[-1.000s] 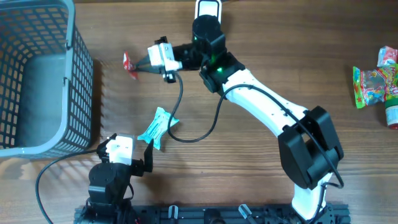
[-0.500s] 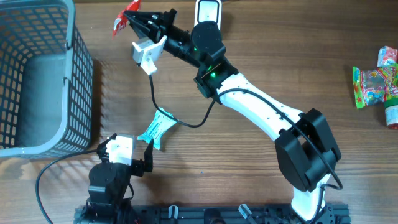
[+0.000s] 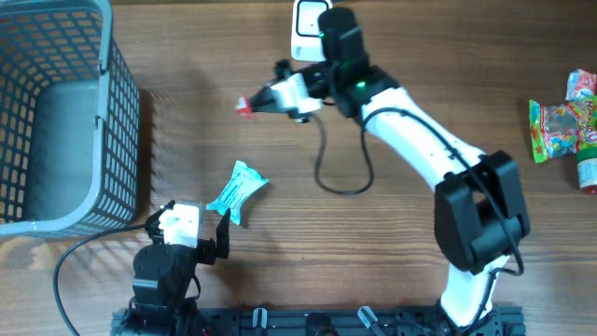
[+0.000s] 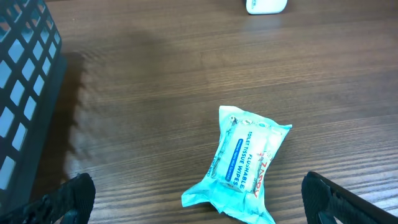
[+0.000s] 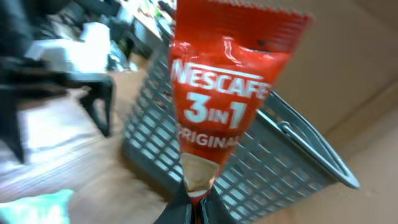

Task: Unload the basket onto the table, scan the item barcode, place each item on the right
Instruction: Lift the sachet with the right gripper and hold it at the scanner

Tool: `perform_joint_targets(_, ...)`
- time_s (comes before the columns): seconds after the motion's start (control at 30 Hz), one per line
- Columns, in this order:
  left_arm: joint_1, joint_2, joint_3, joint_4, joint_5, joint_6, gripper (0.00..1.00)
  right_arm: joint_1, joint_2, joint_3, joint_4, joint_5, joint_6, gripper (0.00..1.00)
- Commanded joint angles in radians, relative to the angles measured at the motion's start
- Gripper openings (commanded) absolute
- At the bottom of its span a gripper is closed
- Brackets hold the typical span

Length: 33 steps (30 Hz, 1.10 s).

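Observation:
My right gripper [image 3: 259, 103] is shut on the bottom tip of a red Nescafé 3in1 sachet [image 3: 244, 105], held above the table just left of and in front of a white scanner-like device [image 3: 308, 21] at the back edge. The right wrist view shows the sachet [image 5: 227, 93] standing upright out of the shut right gripper [image 5: 196, 210]. My left gripper [image 3: 191, 217] rests at the front edge, open and empty. In the left wrist view its fingers [image 4: 71, 198] stand wide apart around the near end of a teal wipes pack [image 4: 245, 165] without touching it.
A grey mesh basket [image 3: 56, 112] fills the back left corner and shows in the right wrist view [image 5: 267, 162]. The teal wipes pack [image 3: 237, 191] lies in front of centre. Colourful snack packs [image 3: 564, 121] lie at the right edge. The white device [image 4: 266, 5] shows in the left wrist view.
The right arm swung the sachet up toward the back left, then toward the front right and down, nearer the white device. The left arm and wipes pack have not moved.

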<state>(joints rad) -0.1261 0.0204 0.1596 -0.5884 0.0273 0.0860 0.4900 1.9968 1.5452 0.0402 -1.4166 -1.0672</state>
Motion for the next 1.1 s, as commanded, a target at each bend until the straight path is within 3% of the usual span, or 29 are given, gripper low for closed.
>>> perform_joint_targets(0.0,-0.006,-0.004,-0.006,0.001,-0.002,0.014,1.00,-0.030,0.010,-0.002,-0.153,-0.205,-0.253,0.04)
perform_joint_targets(0.1,-0.006,-0.004,-0.006,0.001,-0.002,0.014,1.00,-0.044,0.010,-0.022,-0.312,-0.205,-0.477,0.05)
perform_joint_targets(0.23,-0.006,-0.004,-0.006,0.001,-0.002,0.014,1.00,-0.053,0.010,-0.075,-0.326,-0.205,-0.663,0.05)
perform_joint_targets(0.53,-0.006,-0.004,-0.006,0.001,-0.002,0.014,1.00,-0.101,0.010,-0.084,-0.416,-0.203,-0.678,0.04)
perform_joint_targets(0.67,-0.006,-0.004,-0.006,0.001,-0.003,0.014,1.00,-0.130,0.011,-0.084,-0.457,-0.152,-0.364,0.04)
perform_joint_targets(0.8,-0.006,-0.004,-0.006,0.001,-0.002,0.014,1.00,-0.126,0.011,-0.084,-0.645,-0.136,0.148,0.04)
perform_joint_targets(0.9,-0.006,-0.004,-0.006,0.001,-0.002,0.014,1.00,-0.125,0.011,-0.084,-0.769,-0.093,0.672,0.04)
perform_joint_targets(0.93,-0.006,-0.004,-0.006,0.001,-0.002,0.014,1.00,-0.125,0.011,-0.084,-0.766,-0.071,0.835,0.04)
perform_joint_targets(1.07,-0.006,-0.004,-0.006,0.001,-0.002,0.014,1.00,-0.122,0.011,-0.084,-0.565,-0.099,1.137,0.04)
